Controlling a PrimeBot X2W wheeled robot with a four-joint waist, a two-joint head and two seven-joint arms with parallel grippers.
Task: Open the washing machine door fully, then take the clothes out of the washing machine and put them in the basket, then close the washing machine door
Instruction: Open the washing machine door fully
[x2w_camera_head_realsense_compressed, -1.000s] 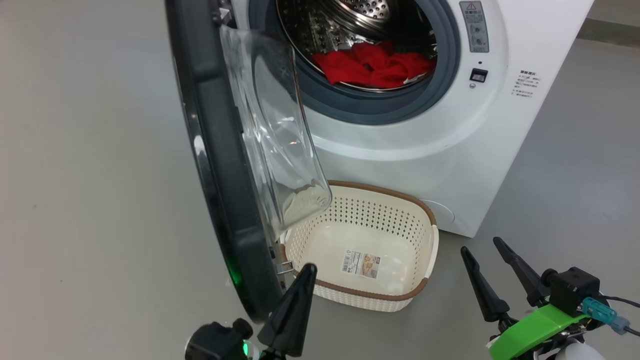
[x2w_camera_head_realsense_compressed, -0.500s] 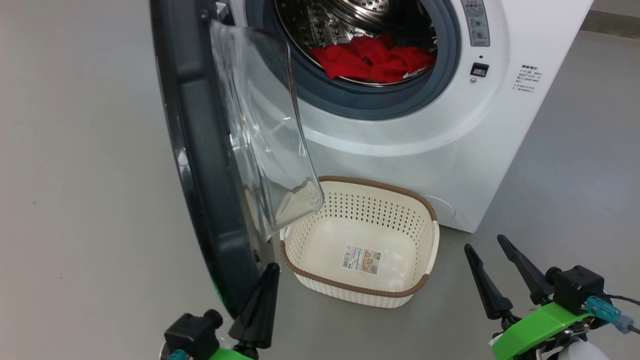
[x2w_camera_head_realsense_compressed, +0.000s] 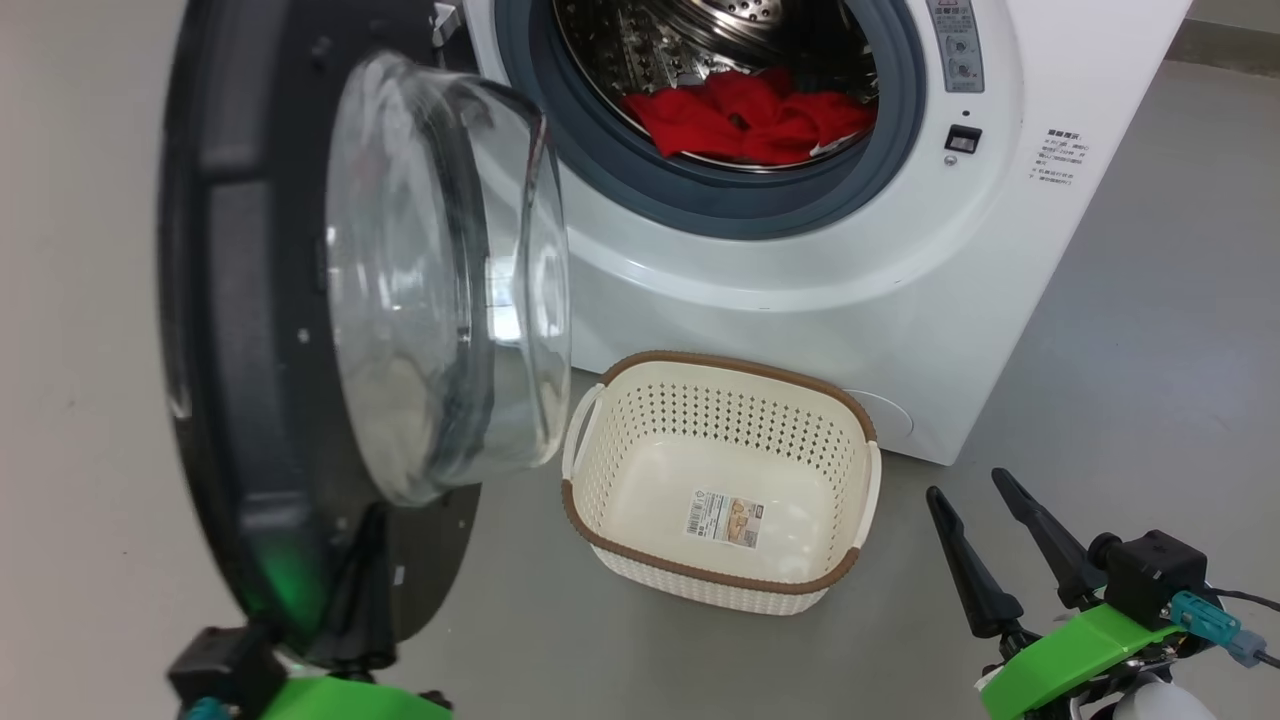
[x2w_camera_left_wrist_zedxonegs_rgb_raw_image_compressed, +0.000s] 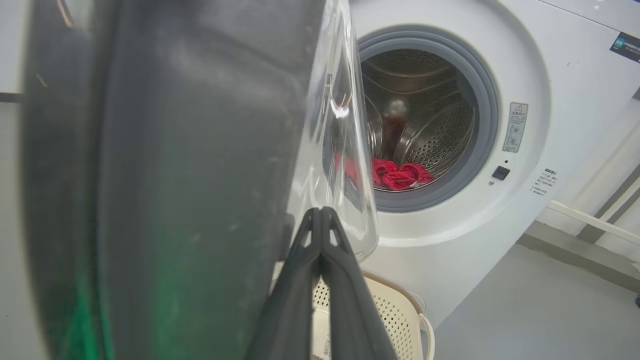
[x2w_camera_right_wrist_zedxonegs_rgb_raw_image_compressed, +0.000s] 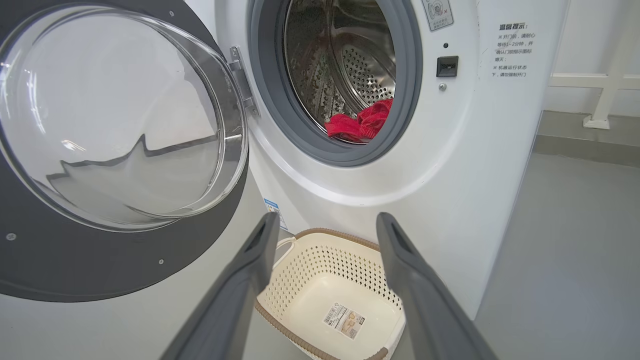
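The washing machine door (x2w_camera_head_realsense_compressed: 230, 300), stiff, heavy and hinged, stands swung out at the left of the head view; it looks best pushed on its black ring, not the slippery glass. The left tool (x2w_camera_left_wrist_zedxonegs_rgb_raw_image_compressed: 318, 215) is pinched shut and empty, just beside the door's inner face. The right tool (x2w_camera_head_realsense_compressed: 963, 485), lower right, gapes wide, empty. The clothes (x2w_camera_head_realsense_compressed: 745, 125), soft and light, lie in the washing machine (x2w_camera_head_realsense_compressed: 800, 290), top centre; pinch a raised fold.

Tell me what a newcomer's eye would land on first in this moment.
The washing machine door, a huge black ring around a domed glass porthole, stands open across the left of the head view. To its right, bright red clothes lie low in the steel drum of the white washing machine. Below the opening sits the cream basket, holding nothing but a label sticker.
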